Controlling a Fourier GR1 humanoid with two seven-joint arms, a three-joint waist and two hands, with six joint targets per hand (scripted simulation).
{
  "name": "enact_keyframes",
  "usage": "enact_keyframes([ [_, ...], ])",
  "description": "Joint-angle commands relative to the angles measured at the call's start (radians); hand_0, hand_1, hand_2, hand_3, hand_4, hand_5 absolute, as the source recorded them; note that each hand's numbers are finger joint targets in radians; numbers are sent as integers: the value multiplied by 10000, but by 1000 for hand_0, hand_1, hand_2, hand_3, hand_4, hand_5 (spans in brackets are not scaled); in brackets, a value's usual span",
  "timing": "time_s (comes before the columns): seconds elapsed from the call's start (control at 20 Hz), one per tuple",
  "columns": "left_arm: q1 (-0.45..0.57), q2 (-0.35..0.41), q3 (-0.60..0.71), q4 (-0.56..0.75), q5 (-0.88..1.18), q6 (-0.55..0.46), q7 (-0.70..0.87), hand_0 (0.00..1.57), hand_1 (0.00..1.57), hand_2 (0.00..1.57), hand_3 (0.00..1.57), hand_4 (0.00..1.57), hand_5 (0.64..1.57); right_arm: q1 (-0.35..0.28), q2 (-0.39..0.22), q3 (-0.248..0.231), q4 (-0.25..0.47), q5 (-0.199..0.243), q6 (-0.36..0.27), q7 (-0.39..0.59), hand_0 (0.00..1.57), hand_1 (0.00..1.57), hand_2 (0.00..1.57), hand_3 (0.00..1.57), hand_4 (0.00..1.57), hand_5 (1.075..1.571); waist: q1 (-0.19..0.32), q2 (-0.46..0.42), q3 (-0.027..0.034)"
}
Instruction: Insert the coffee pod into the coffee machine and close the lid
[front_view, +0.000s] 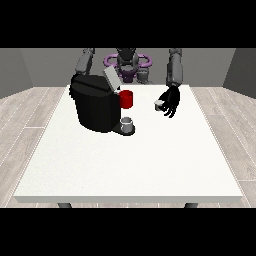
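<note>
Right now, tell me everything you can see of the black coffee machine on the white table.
The bulky black coffee machine stands upright on the large white table, toward the view's left. Its grey lid is tilted up and open. A red part shows at its front, and a small grey cup sits below on its base. No hand touches it; the hand at the view's right is apart from it.

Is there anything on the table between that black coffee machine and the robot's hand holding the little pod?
Front view: the red pod holder is part of the coffee machine; beyond it, bare table up to the hand at the view's right.
</note>
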Motion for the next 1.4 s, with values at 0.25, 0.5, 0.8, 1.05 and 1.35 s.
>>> enact_keyframes([
  [0.25, -48, -782, -150, -84, 187, -463, -1169, 1479, 1479, 1467, 1382, 702, 1571, 41, -270, -504, 607, -271, -33, -181, 0, 0, 0, 0, 400, 1571, 344, -419, -121],
  [0.5, 36, -992, 170, 288, 167, -268, -1322, 1400, 1400, 1400, 1307, 625, 1571, 604, -235, -247, 656, -350, 335, -278, 0, 0, 0, 0, 314, 1571, 281, -903, -123],
  [0.8, -786, -929, 290, -478, 425, -1689, -517, 1448, 1448, 1390, 1297, 578, 1571, 301, -280, -454, 1711, -156, -120, -673, 0, 0, 0, 0, 259, 1571, 764, -1365, -120],
  [1.05, -775, -1718, 185, -1212, 668, -2181, 312, 1364, 1364, 1385, 1326, 563, 1571, 605, -625, -613, 2280, -273, 231, -730, 0, 0, 0, 0, 262, 1571, 967, -2055, -119],
  [1.35, -1338, -790, 1034, -905, 766, -2006, -389, 1256, 1256, 1311, 1263, 576, 1571, 229, -327, -85, 1566, -92, 142, -674, 0, 0, 0, 0, 298, 1571, 482, -1356, -122],
])
